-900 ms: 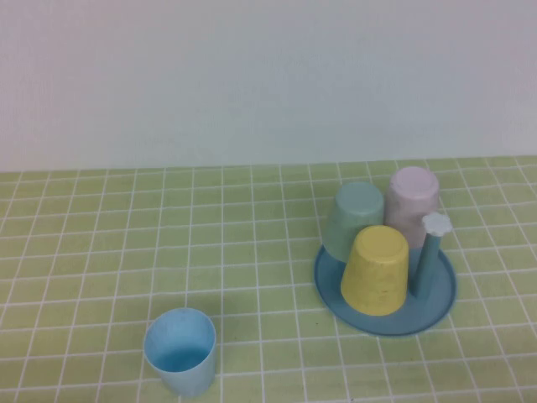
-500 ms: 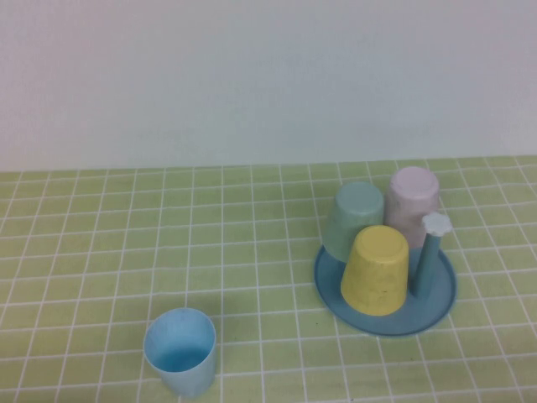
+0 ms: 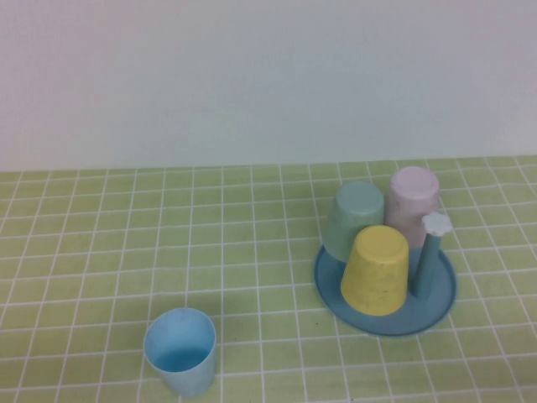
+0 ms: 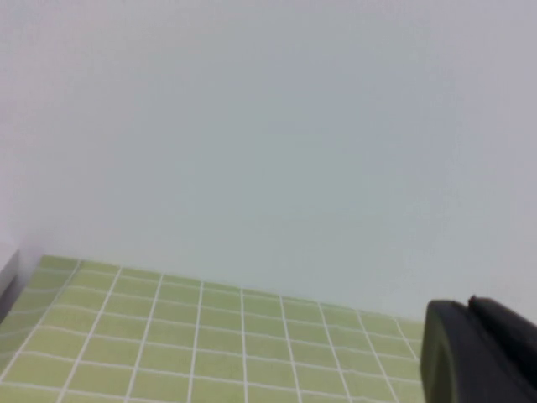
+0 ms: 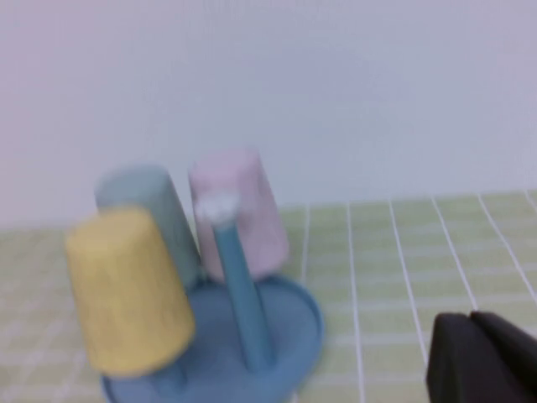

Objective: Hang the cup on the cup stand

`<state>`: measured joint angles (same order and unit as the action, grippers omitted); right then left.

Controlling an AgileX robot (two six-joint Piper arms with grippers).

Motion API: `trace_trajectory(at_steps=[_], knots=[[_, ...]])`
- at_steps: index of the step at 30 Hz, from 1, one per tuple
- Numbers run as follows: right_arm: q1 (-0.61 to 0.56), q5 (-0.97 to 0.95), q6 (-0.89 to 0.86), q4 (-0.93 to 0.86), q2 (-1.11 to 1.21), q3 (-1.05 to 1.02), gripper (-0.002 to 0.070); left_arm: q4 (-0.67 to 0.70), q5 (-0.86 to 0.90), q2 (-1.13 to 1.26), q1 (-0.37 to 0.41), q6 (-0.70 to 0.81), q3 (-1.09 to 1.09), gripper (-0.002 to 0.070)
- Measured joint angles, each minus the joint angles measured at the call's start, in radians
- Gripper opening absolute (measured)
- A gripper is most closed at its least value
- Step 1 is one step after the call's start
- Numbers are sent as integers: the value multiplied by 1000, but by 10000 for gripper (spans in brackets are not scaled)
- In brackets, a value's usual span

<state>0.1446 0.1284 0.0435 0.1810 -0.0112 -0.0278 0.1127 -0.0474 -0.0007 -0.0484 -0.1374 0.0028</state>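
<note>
No displacement since the earlier frames: every object occupies its former position.

High view: the cup stands upright, mouth up, on the green tiled table, well apart from the cup stand. The stand carries an inverted yellow cup, teal-green cup and pink cup; one flower-tipped peg is bare.

Left wrist view: the left gripper is fully closed, empty, facing the wall.

Right wrist view: the right gripper is fully closed, empty, near the stand.
</note>
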Motion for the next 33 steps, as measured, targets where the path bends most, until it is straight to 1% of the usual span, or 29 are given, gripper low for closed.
trace_trajectory(at_steps=[3, 8, 10, 12, 15, 17, 22, 25, 28, 33], knots=[[0, -70, 0, 47, 0, 0, -1, 14, -3, 0, 0, 0, 0, -1], [0, -98, 1, 74, 0, 0, -1, 21, 23, 0, 0, 0, 0, -1], [0, -113, -13, 119, 0, 0, -1, 21, 20, 0, 0, -19, 0, -1], [0, -128, -28, 176, 0, 0, -1, 22, 2, 0, 0, -65, 0, -1], [0, -144, -43, 257, 0, 0, -1, 26, -24, 0, 0, -217, 0, -1], [0, -154, -43, 277, 0, 0, -1, 27, -45, 1, 0, -278, 0, -1], [0, -174, -43, 288, 0, 0, -1, 30, -164, 2, 0, -299, 0, -1], [0, -177, -36, 289, 0, 0, -1, -9, -226, 2, 0, -299, 0, -1], [0, -139, 9, 290, 0, 36, -1, -91, -218, 2, 0, -333, 0, -1], [0, -53, 182, 291, 0, 160, -1, -307, -150, 2, 0, -427, -32, -1]])
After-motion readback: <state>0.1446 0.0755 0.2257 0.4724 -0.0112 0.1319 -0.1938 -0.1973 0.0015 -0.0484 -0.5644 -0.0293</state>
